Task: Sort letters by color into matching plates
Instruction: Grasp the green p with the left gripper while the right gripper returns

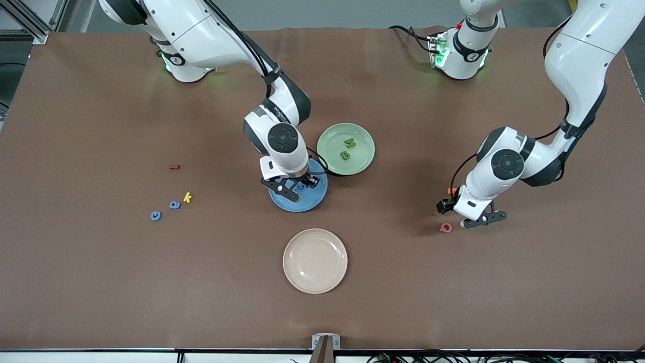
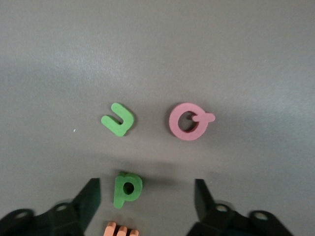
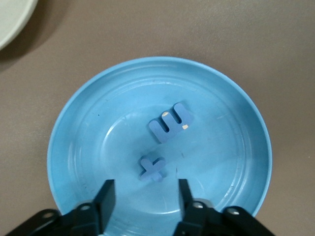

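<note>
Left end effector, fingers spread, straddles green letter p on bench. Right end effector, spread, empty, over blue plate holding two blue letters. Foam likely light, compressible: pinch flat edges.

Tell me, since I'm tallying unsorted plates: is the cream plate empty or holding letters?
Empty. The cream plate shows a bare surface with no letters on it.
</note>
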### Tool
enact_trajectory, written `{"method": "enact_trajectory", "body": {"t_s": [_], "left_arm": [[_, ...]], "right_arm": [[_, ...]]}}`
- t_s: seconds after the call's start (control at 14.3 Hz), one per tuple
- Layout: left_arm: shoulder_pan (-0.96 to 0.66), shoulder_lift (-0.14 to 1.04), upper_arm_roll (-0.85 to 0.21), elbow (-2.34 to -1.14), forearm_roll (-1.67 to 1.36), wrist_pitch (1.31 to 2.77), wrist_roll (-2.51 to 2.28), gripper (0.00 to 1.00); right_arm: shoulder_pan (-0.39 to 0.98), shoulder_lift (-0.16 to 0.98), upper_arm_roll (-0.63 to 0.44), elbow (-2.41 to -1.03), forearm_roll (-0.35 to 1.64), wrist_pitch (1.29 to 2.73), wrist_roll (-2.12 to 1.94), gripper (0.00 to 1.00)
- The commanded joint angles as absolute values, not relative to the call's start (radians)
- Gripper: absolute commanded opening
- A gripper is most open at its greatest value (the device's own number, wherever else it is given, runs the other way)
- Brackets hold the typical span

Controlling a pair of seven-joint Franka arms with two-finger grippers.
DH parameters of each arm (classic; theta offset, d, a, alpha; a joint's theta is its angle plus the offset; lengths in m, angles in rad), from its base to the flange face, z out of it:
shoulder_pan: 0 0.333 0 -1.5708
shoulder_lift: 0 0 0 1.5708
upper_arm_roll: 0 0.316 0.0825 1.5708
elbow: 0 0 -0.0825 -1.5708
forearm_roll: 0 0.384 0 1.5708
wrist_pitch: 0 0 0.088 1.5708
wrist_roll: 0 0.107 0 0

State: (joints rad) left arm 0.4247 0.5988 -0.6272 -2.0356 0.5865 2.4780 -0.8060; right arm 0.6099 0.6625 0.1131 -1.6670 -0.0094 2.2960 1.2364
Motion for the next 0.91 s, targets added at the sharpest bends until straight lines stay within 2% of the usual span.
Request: {"method": "enact_trajectory", "body": {"t_s": [0.0, 0.42, 0.56, 0.84], "left_arm": [[0.44, 0.592, -0.635, -2.063, 0.604, 2.499, -0.807, 0.71], [0.44, 0.592, -0.632, -2.065, 0.604, 2.49, -0.811, 0.6], [0.44, 0.58, -0.632, -2.072, 0.604, 2.484, -0.816, 0.6], [0.443, 0.584, -0.632, -2.074, 0.643, 2.468, -0.822, 0.59]], "right_arm": [[0.595, 0.669, 0.104, -1.641, -0.031, 2.273, 1.238, 1.0], [0.411, 0.638, 0.106, -1.651, -0.055, 2.205, 0.939, 1.0], [0.333, 0.611, 0.106, -1.657, -0.055, 2.148, 0.8, 1.0], [0.209, 0.557, 0.104, -1.726, -0.058, 2.148, 0.622, 1.0]]}}
